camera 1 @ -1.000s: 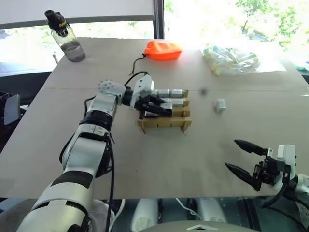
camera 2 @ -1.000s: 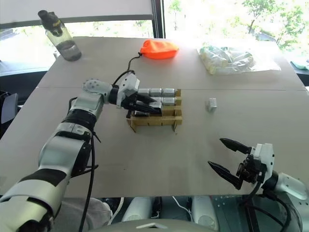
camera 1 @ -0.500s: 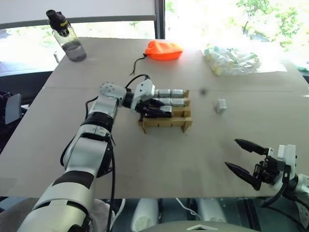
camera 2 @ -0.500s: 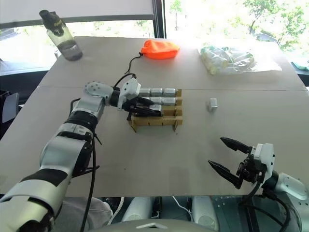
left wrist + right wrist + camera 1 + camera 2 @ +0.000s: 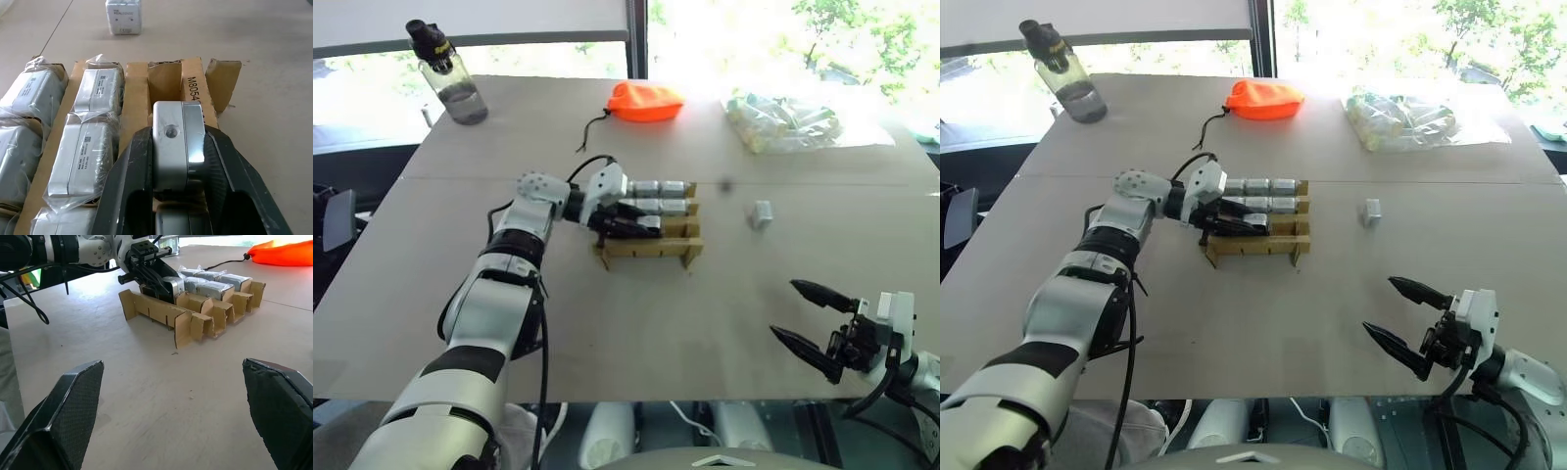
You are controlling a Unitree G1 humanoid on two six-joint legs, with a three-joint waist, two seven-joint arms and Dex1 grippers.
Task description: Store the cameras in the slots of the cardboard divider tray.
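My left arm reaches across the frame's middle, forearm angled toward centre, its left gripper (image 5: 631, 223) over the cardboard divider tray (image 5: 646, 250) and tilted slightly downward. In the left wrist view its black fingers (image 5: 128, 176) clamp a bare silver camera (image 5: 177, 144) by its two flat sides, threaded-hole face up, long axis running along the fingers toward the tray's slots. Plastic-wrapped cameras (image 5: 85, 154) fill the neighbouring rows. One loose camera (image 5: 762, 213) sits right of the tray, well apart. My right gripper (image 5: 815, 323) hovers at lower right, jaws spread wide, empty. Surface: grey-brown table (image 5: 646, 323) beside bright windows; water bottle (image 5: 445, 70), orange pouch (image 5: 644, 101), bagged tubes (image 5: 783, 121) along the far edge.
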